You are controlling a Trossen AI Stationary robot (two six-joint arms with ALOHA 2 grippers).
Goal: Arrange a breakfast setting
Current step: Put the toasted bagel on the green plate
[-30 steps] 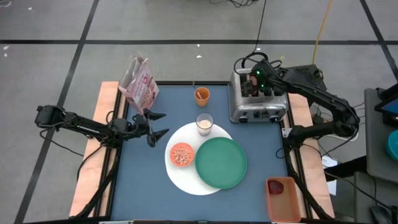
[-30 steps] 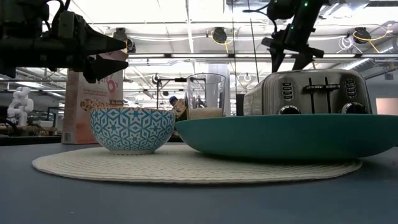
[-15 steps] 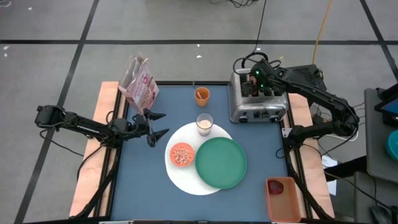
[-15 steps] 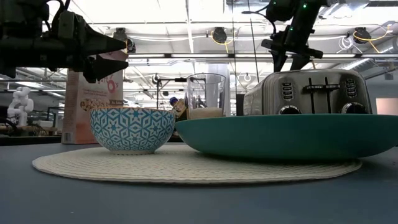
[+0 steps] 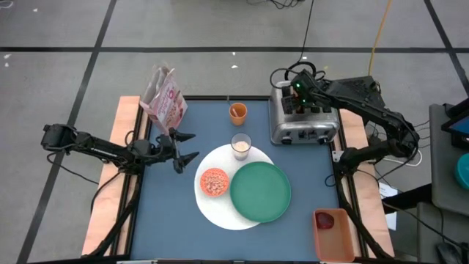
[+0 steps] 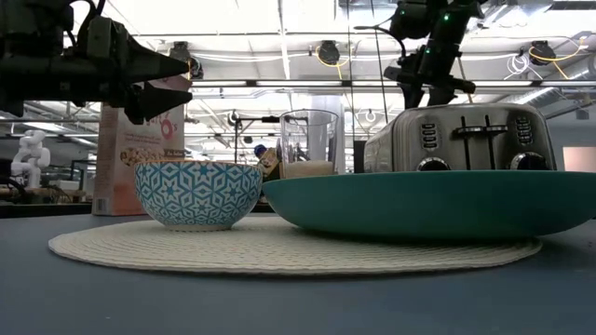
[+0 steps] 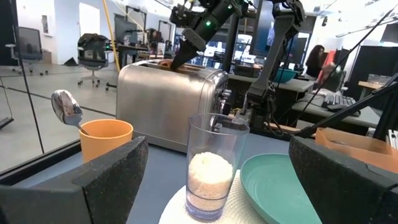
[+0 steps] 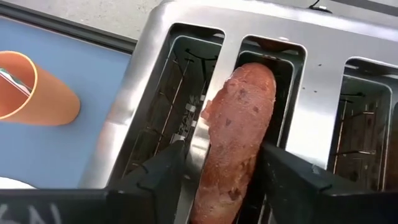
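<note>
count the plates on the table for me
1. A large white placemat lies in the middle of the table. A green plate rests on its right part, overhanging the edge. None seem hidden, though the low view sees little behind the green one.

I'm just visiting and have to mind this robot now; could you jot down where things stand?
Right gripper: over the toaster, fingers on either side of the bagel rising from a slot.
Left gripper: open, idle near the cereal box.
Set: cereal bowl and green plate on the white placemat; milk glass; orange cup holding the spoon.
Left: bagel out; red fruit in its tray.
</note>
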